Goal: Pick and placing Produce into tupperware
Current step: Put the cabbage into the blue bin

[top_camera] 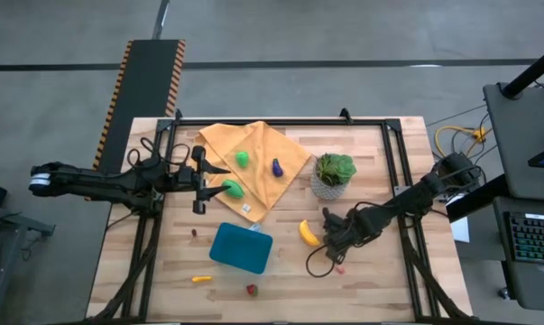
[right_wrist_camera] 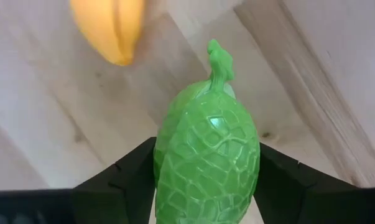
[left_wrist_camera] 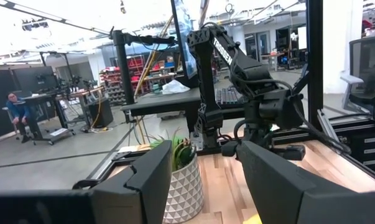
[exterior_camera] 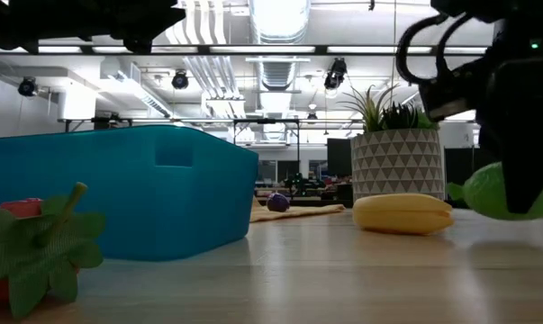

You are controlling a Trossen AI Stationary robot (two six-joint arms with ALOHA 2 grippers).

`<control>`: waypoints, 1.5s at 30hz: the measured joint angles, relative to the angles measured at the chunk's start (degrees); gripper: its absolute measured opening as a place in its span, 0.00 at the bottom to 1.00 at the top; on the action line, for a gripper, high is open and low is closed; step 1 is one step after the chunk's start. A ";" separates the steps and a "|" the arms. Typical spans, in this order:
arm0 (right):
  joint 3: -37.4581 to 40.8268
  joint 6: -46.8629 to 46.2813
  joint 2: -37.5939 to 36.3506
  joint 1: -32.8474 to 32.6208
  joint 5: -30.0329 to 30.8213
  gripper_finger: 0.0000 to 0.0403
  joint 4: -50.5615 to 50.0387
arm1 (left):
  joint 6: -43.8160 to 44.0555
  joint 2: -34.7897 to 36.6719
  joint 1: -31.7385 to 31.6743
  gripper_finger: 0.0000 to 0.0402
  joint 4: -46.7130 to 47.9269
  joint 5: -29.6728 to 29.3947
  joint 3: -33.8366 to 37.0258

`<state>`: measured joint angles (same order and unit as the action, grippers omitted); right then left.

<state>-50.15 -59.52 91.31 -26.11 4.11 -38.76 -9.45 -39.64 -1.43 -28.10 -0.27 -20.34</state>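
We see right gripper (right_wrist_camera: 206, 180) fingers pressed against green fruit (right_wrist_camera: 207, 155), just right of banana (top_camera: 308, 233). Rounded skin may squirt out on lift. Tupperware (top_camera: 241, 247) sits left. Left gripper (left_wrist_camera: 199, 180) apart, apparently empty.

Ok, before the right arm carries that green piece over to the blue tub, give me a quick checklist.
1. Green piece between the right gripper's jaws: ok, a jaw on each side in the right wrist view.
2. Firmly clamped: cannot tell.
3. Lifted off the table: cannot tell.
4. Tupperware open side up, room inside: ok.
5. Banana lies between gripper and tupperware: not ok, lift over it.
6. Left gripper out of the path: ok, over the orange cloth, jaws open.
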 joint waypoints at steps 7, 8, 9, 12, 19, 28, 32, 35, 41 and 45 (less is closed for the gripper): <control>-4.80 3.12 0.00 0.30 1.63 0.52 0.16 | 0.00 -0.02 0.00 0.44 -0.06 0.02 0.00; -5.63 3.24 0.00 0.37 3.26 0.52 0.10 | 0.00 -0.06 0.00 0.44 -0.06 0.02 0.00; -6.55 3.32 0.00 0.37 5.12 0.52 0.11 | 0.00 -0.09 0.00 0.44 -0.06 0.02 0.00; -9.38 5.88 0.00 0.55 9.56 0.52 0.32 | 0.00 -0.07 0.01 0.44 -0.22 0.02 0.00; -16.00 14.05 0.53 0.66 19.30 0.52 4.06 | 0.02 -0.13 0.01 0.44 -0.13 0.02 0.00; -23.13 26.23 6.87 2.05 20.42 0.52 13.52 | 0.04 -0.02 0.02 0.44 0.04 0.02 0.00; -27.90 30.82 11.53 2.96 20.10 0.52 14.17 | 0.06 0.02 0.01 0.44 -0.03 0.02 0.00; -32.07 33.99 15.42 3.55 19.97 0.52 14.21 | 0.07 0.02 0.02 0.44 -0.06 0.02 0.00; -40.06 37.91 22.92 4.42 18.98 0.52 13.89 | 0.10 0.11 0.02 0.44 0.02 0.02 0.00; -43.24 39.41 26.18 4.99 15.64 0.52 13.65 | 0.13 0.04 0.00 0.44 0.04 0.04 0.00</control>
<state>-93.39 -20.11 117.48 -21.12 19.74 -25.11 -9.32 -39.59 -1.43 -28.05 -0.23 -20.34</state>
